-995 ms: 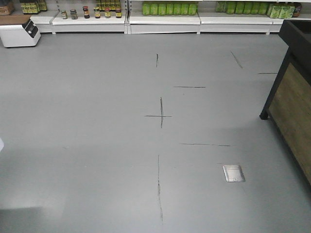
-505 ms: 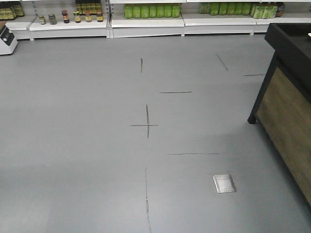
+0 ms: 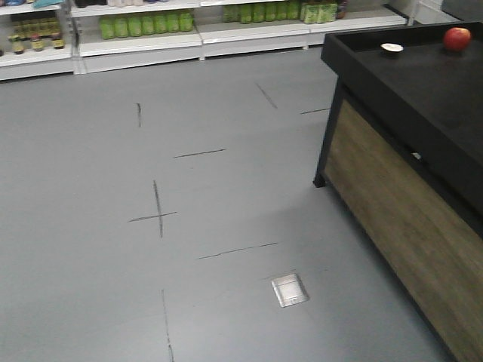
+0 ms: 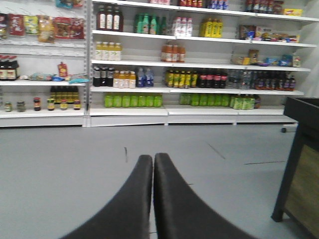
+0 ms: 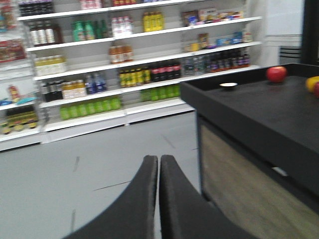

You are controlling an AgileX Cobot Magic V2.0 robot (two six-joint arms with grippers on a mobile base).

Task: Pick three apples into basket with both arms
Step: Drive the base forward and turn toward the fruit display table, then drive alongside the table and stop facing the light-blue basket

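Observation:
One red apple [image 3: 456,38] rests on the black-topped counter [image 3: 423,83] at the far right of the front view. The right wrist view shows the same apple [image 5: 276,74] on the counter [image 5: 249,109], with a yellow and red fruit [image 5: 313,84] cut off by the right edge. My left gripper [image 4: 153,158] is shut with nothing between its fingers, held above the grey floor and pointing at the shelves. My right gripper [image 5: 159,159] is likewise shut and empty, left of the counter. The basket is out of view.
A small white dish [image 3: 392,48] sits on the counter near the apple. The counter has a wooden side panel [image 3: 400,226]. Store shelves [image 4: 189,64] stocked with bottles line the far wall. A metal floor plate [image 3: 290,289] lies in the grey floor.
The front view has swung to the right: the shelves and floor marks slid left, and the counter with the apple has come into view.

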